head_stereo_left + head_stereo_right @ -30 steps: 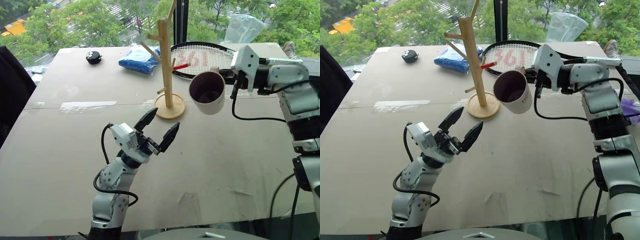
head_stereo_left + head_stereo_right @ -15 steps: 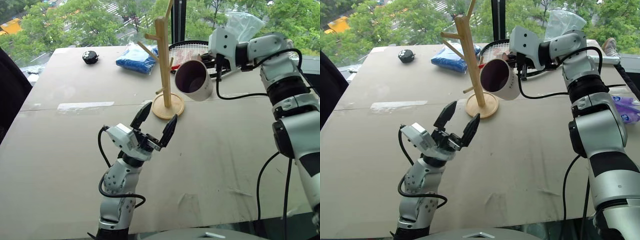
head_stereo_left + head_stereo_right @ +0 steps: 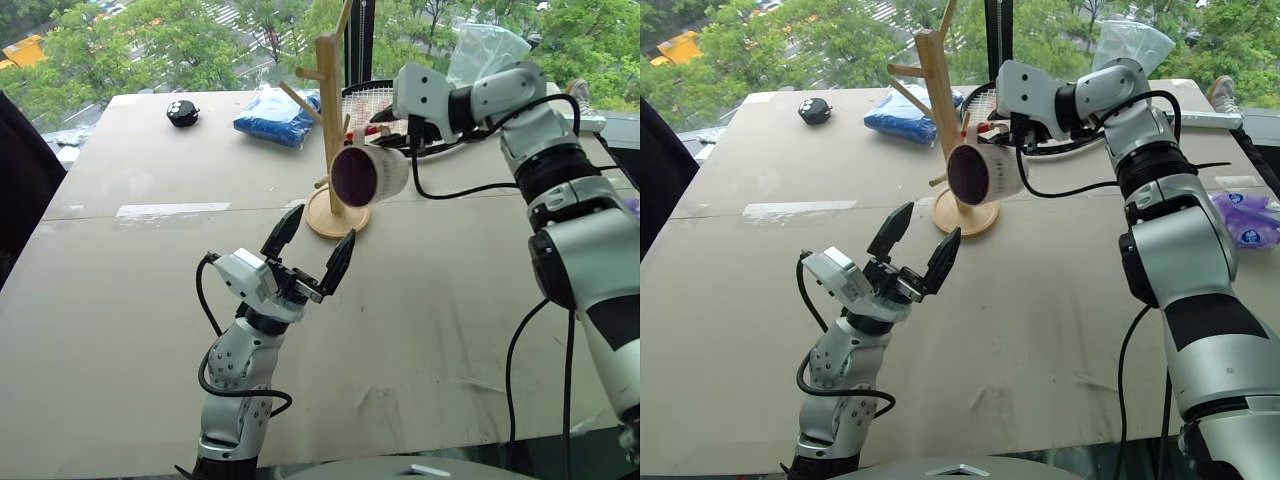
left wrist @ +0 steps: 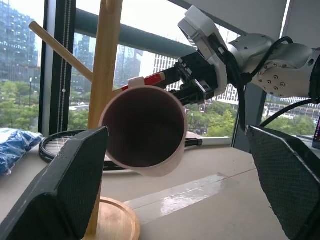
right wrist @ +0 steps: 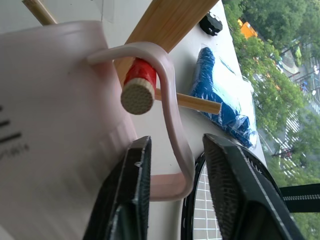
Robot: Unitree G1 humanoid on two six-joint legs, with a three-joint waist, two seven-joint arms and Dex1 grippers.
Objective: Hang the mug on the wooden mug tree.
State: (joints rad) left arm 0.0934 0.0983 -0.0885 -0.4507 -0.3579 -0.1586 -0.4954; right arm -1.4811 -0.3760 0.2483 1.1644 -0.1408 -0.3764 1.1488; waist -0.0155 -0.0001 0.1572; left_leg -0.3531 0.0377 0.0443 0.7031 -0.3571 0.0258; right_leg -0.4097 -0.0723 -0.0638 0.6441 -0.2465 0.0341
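We are hanging the mug (image 5: 50, 125) by its handle on the mug tree's (image 3: 330, 120) red-tipped peg (image 5: 138, 86); our right gripper (image 5: 175, 200) is parted around the handle, our left gripper (image 3: 312, 245) gaping empty.

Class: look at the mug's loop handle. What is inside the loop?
The red-tipped peg of the wooden mug tree passes through the handle of the mug. The right gripper straddles the handle, fingers apart. Where peg meets pole is covered.
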